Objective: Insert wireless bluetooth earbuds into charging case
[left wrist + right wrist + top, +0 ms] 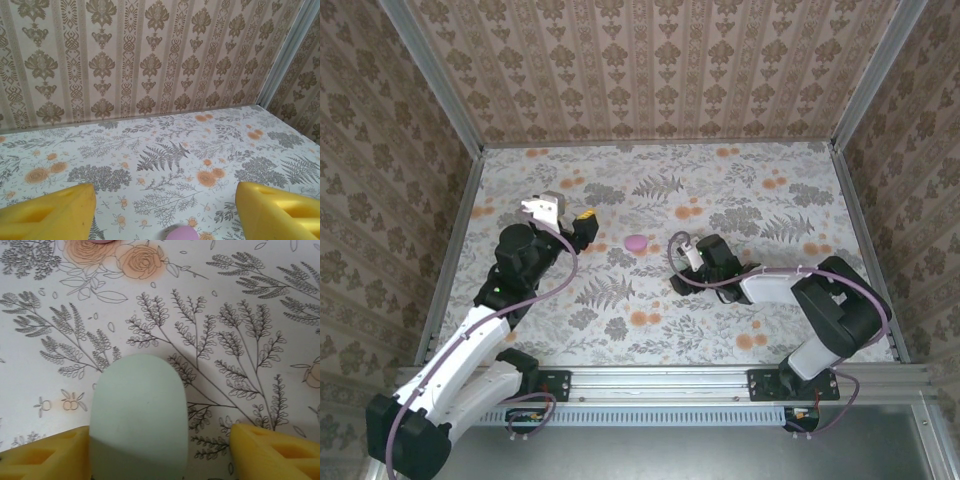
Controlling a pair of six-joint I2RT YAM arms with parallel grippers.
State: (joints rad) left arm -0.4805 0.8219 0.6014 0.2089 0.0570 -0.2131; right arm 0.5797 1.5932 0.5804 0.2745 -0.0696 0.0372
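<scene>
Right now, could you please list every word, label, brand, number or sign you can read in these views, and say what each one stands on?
None can be read. The mint-green oval case has a plain, unmarked top. The pink oval case shows no lettering. The floral table cover and the patterned walls carry only ornament.

Case [137, 415] lies between right fingers [40, 460] (on table [250, 315]).
</scene>
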